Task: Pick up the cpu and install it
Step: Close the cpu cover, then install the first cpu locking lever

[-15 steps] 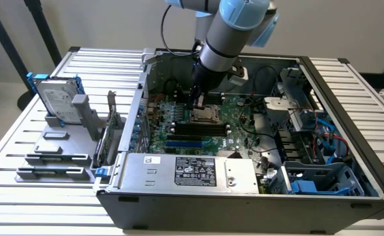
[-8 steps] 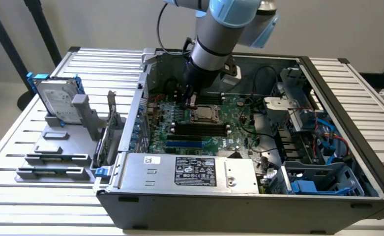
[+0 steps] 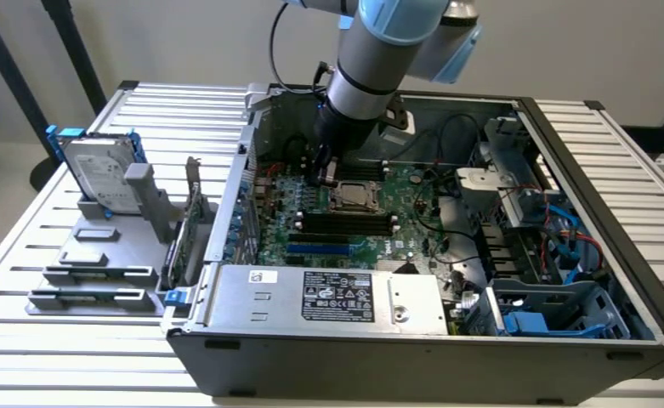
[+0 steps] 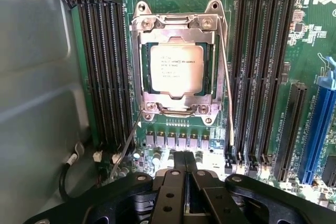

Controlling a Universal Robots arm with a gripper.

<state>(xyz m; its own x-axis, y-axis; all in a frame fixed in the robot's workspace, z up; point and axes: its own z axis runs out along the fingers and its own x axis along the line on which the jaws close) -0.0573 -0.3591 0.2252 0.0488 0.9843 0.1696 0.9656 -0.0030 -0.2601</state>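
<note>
The cpu, a small square chip with a dull silver top and printed text, lies flat in the metal-framed socket on the green motherboard. My gripper hovers beside the socket, off the chip, its two black fingers pressed together with nothing between them. In the exterior view the gripper reaches down into the open computer case, just above the board and next to the cpu.
Black memory slots flank the socket on both sides, with a blue slot further out. A thin wire lever runs along the socket. The case wall, power supply, hard drive and grey holder blocks stand nearby.
</note>
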